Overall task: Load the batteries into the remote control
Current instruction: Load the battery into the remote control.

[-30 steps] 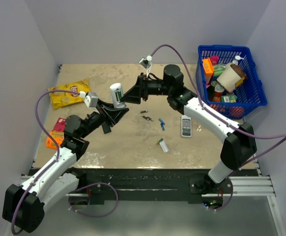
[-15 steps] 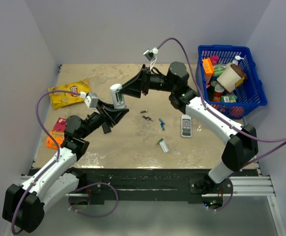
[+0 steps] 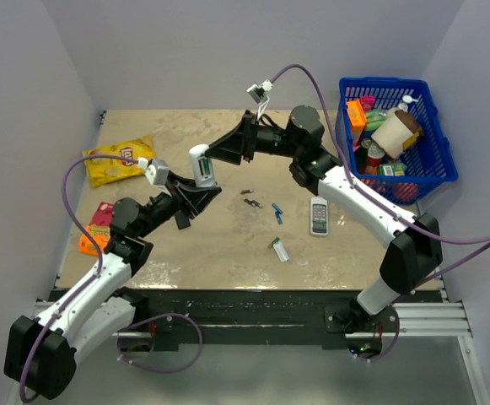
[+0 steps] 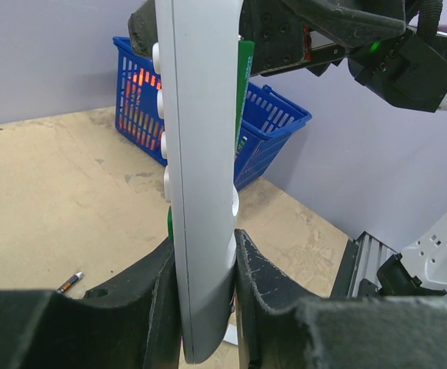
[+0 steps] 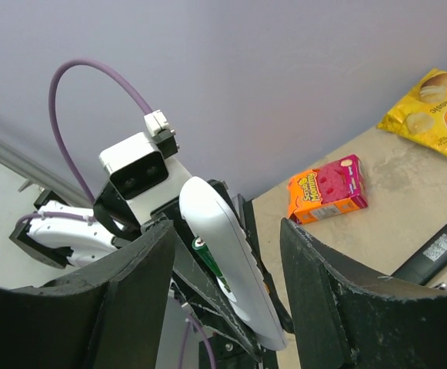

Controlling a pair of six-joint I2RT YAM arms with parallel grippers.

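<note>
The white remote control (image 4: 200,154) stands upright above the table, and my left gripper (image 4: 205,246) is shut on its lower end. A green battery (image 4: 243,84) lies along its back; in the right wrist view this battery (image 5: 208,257) sits against the remote control (image 5: 235,254). My right gripper (image 5: 227,231) is open, with one finger on each side of the remote's top and a gap on both sides. From above, the remote control (image 3: 200,164) is between my left gripper (image 3: 196,190) and my right gripper (image 3: 219,153). A second green battery (image 3: 272,244) lies on the table.
A white cover (image 3: 282,251) lies beside the loose battery. A blue cell (image 3: 277,213), dark cells (image 3: 252,198) and a grey-white remote (image 3: 319,216) are mid-table. There is a full blue basket (image 3: 396,139) at right. A chips bag (image 3: 118,159), sponge box (image 3: 97,228) and black remote (image 5: 438,247) are at left.
My right gripper has moved up at the remote's top, and its jaws have narrowed a little. The left gripper and the remote have not moved.
</note>
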